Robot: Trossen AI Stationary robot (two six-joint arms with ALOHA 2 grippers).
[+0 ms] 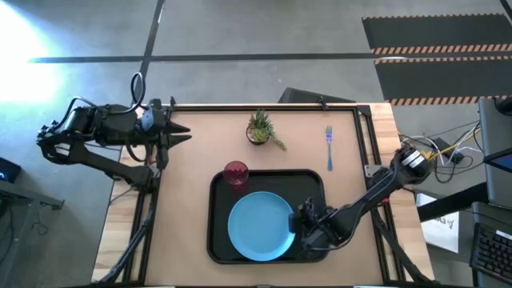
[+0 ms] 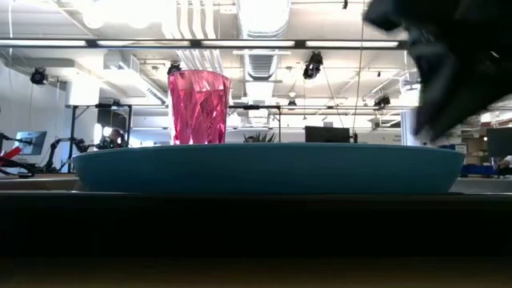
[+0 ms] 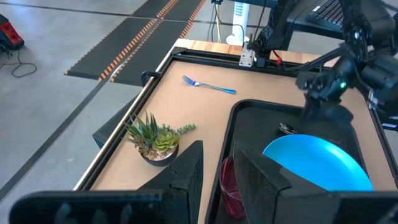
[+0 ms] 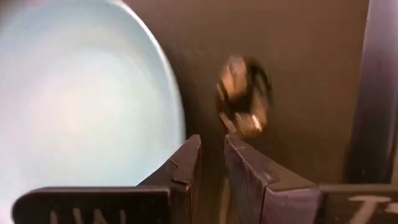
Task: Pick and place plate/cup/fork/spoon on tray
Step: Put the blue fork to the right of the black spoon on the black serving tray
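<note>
The spoon [image 4: 244, 94] lies on the black tray [image 1: 218, 240], just beside the light-blue plate [image 1: 259, 226], with the right gripper [image 1: 306, 218] low over it, fingers slightly parted and grasping nothing. The red cup [image 1: 236, 174] stands at the tray's far left corner. The fork [image 1: 329, 146] lies on the table beyond the tray, near a potted plant [image 1: 262, 128]. The left gripper [image 1: 178, 133] waits at the table's left edge, slightly parted, empty.

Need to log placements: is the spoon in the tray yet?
In. The spoon lies on the tray floor beside the plate, ahead of the right gripper.
</note>
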